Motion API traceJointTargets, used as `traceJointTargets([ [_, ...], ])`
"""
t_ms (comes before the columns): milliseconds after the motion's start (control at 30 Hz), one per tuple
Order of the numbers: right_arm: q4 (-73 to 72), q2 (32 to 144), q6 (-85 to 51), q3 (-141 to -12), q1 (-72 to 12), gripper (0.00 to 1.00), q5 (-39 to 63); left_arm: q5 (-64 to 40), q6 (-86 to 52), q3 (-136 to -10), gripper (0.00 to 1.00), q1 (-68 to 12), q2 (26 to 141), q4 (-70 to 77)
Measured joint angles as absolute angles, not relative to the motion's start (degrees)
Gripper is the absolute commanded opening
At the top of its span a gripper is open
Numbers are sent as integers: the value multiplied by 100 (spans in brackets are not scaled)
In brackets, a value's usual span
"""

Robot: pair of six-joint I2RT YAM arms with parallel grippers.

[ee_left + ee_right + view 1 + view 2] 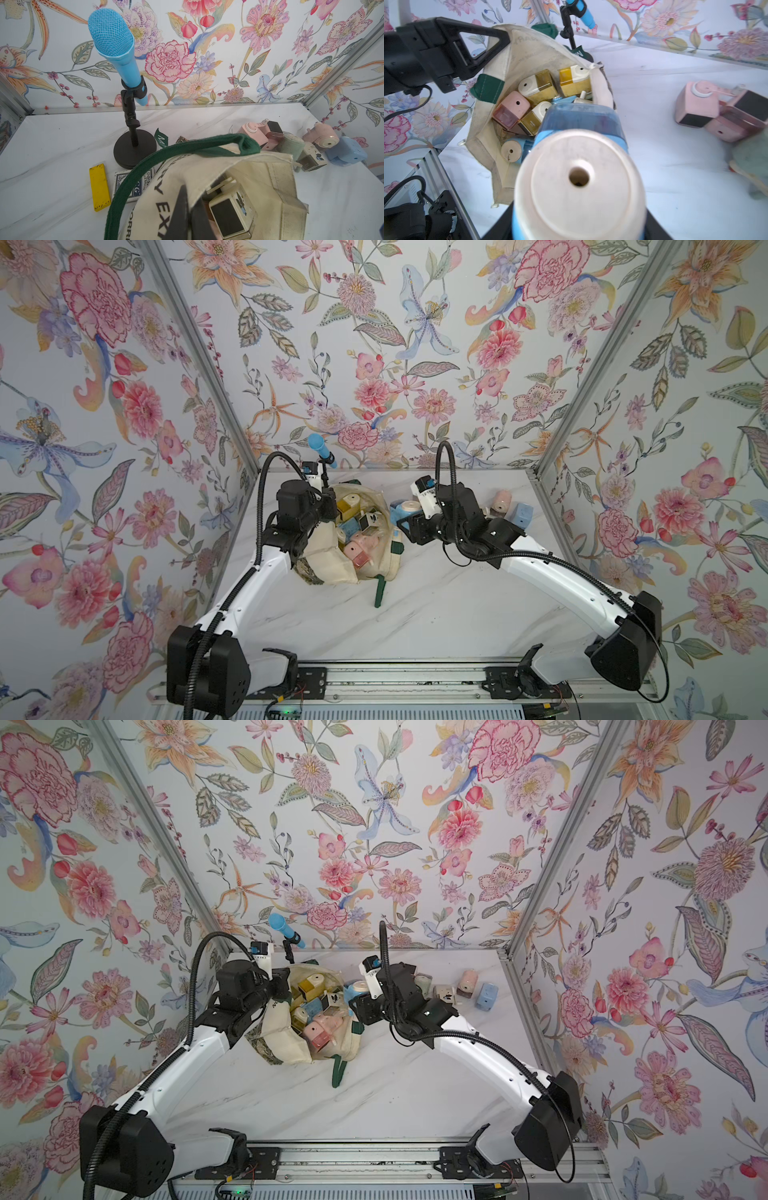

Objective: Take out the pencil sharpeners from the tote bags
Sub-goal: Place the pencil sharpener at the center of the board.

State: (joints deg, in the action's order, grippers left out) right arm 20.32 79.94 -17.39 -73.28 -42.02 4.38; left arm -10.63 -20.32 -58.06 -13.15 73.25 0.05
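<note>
**A:** Where are the pencil sharpeners (537,85)?

**B:** Most are heaped in the cream tote bag (328,568). A few, a pink sharpener (500,502) among them, sit out on the marble tabletop (415,614) near the right wall. The right gripper (405,516) is clamped on a blue sharpener (579,176) just beside the bag's mouth.

**A:** And the left gripper (190,202)?

**B:** Its jaws are pinched together on the canvas rim, propping the mouth open.

**A:** How will they handle?

**B:** I'd judge them hard, light plastic with smooth sides, so apt to slip. Grip across the flat body, not the thin crank or the clear drawer. The canvas is limp and would likely slump if released.

**A:** What does each view add?

**B:** The right wrist view looks down into the bag. Only the left wrist view shows the yellow bar (99,187) and card deck (135,182) by the microphone stand (133,145); both top views miss them
</note>
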Motion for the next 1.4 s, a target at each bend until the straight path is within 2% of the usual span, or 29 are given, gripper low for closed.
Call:
traceJointTargets([
  [167, 2086, 7883, -1940, -6925, -3422, 39, 543, -1063, -2032, -5806, 0, -1315, 7325, 5],
  [300, 2228, 8261, -2043, -6899, -3048, 39, 563, -1063, -2032, -5806, 0, -1315, 7325, 5],
  [467, 2497, 9395, -2075, -7312, -2991, 39, 580, -1061, -2032, -5806, 0, -1315, 7325, 5],
  [767, 3179, 11297, -2091, -8921, -2998, 39, 489, -1061, -2029, -5806, 0, -1315, 7325, 5],
  [1200, 4355, 12905, -2110, -10975, -3024, 52, 388, -1061, -2012, -5806, 0, -1315, 7325, 5],
  [1400, 4753, 13260, -2132, -11598, -3024, 64, 395, -1063, -2012, -5806, 0, -1315, 7325, 5],
])
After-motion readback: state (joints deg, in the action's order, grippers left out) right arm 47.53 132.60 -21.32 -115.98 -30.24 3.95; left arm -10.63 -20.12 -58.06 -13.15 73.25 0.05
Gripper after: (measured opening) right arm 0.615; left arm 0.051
